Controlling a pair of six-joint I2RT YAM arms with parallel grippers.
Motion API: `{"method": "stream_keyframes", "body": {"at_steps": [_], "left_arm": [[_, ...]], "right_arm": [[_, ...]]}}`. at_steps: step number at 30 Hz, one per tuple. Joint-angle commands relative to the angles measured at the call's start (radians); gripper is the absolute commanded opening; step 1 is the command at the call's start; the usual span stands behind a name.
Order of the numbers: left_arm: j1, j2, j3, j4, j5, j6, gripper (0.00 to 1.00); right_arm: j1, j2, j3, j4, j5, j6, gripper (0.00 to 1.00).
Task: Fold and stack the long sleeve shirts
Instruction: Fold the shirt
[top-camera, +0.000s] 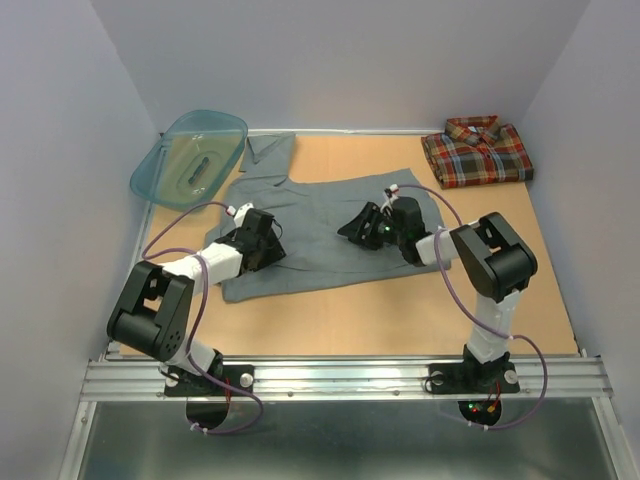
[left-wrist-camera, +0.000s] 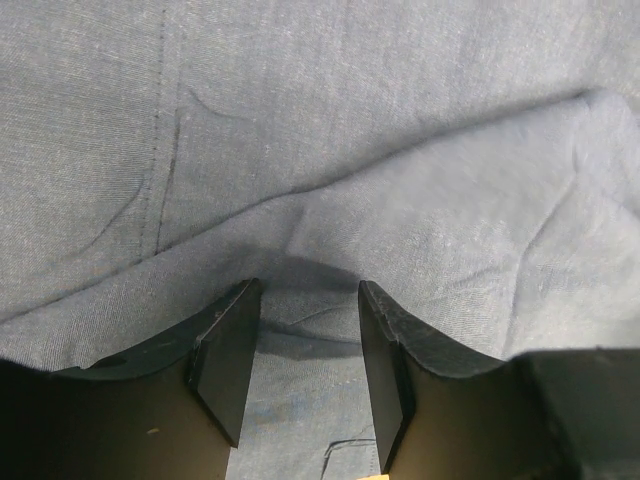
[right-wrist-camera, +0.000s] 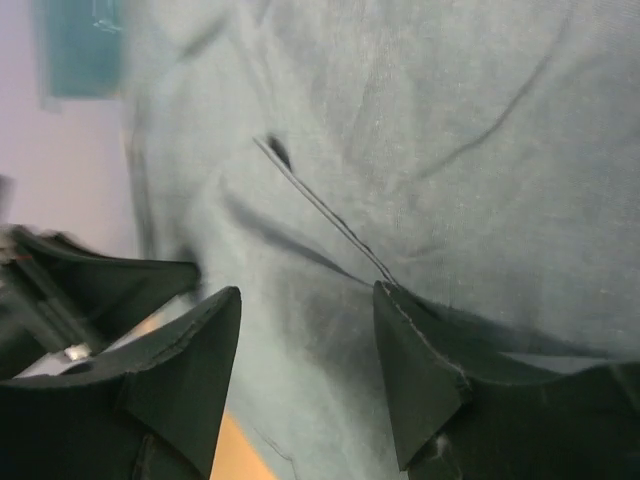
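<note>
Top view: grey shirt spread on bench. Plaid shirt folded, far right corner.
Left wrist: my left pincer apart, cloth bump between.
Right wrist: my right pincer apart on cloth.
Step, I think: folding grey shirt. Next: pinch, lift, fold over.

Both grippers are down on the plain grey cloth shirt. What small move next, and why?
Probably close the left gripper on the plain grey cloth shirt: its jaws stand apart astride a raised fold, not yet pinching it. The right gripper is also open over the cloth.
</note>
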Motion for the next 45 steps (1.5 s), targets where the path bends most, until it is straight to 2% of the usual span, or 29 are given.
{"method": "stream_keyframes", "body": {"at_steps": [1, 5, 13, 14, 15, 18, 20, 22, 24, 27, 30, 35, 39, 45], "left_arm": [[0.029, -0.03, -0.068, -0.107, 0.009, -0.015, 0.56], [0.049, -0.058, -0.088, -0.122, 0.016, -0.014, 0.55], [0.068, -0.163, -0.108, -0.159, 0.03, -0.012, 0.56], [0.068, -0.179, -0.103, -0.165, 0.03, -0.009, 0.57], [0.068, -0.214, -0.097, -0.174, 0.026, -0.003, 0.61], [0.068, -0.269, -0.053, -0.217, -0.005, 0.015, 0.69], [0.068, -0.338, -0.013, -0.24, -0.036, 0.044, 0.77], [0.068, -0.361, 0.022, -0.249, -0.062, 0.078, 0.84], [0.069, -0.369, 0.056, -0.255, -0.103, 0.095, 0.87], [0.071, -0.345, 0.085, -0.248, -0.135, 0.123, 0.88], [0.072, -0.247, 0.139, -0.229, -0.131, 0.137, 0.87], [0.072, -0.124, 0.174, -0.2, -0.131, 0.147, 0.86], [0.072, -0.04, 0.148, -0.183, -0.116, 0.144, 0.86], [0.074, -0.013, 0.069, -0.208, -0.054, 0.105, 0.84]], "right_arm": [[-0.094, 0.036, -0.156, 0.172, -0.02, 0.007, 0.62], [-0.189, 0.047, -0.236, 0.235, -0.05, -0.036, 0.62], [-0.301, -0.113, -0.237, 0.197, -0.094, -0.114, 0.62], [-0.303, -0.138, -0.223, 0.159, -0.091, -0.135, 0.62], [-0.303, -0.161, -0.2, 0.04, -0.08, -0.196, 0.62], [-0.301, -0.258, -0.099, -0.18, -0.021, -0.337, 0.63], [-0.298, -0.324, -0.036, -0.426, 0.08, -0.428, 0.63], [-0.297, -0.364, -0.005, -0.516, 0.168, -0.468, 0.63], [-0.292, -0.397, 0.026, -0.623, 0.225, -0.507, 0.63], [-0.277, -0.41, 0.044, -0.689, 0.278, -0.547, 0.63], [-0.238, -0.378, 0.07, -0.749, 0.364, -0.574, 0.62], [-0.22, -0.297, 0.129, -0.821, 0.375, -0.585, 0.62], [-0.208, -0.277, 0.11, -0.892, 0.406, -0.576, 0.63], [-0.197, -0.322, 0.058, -1.042, 0.43, -0.541, 0.63]]}}
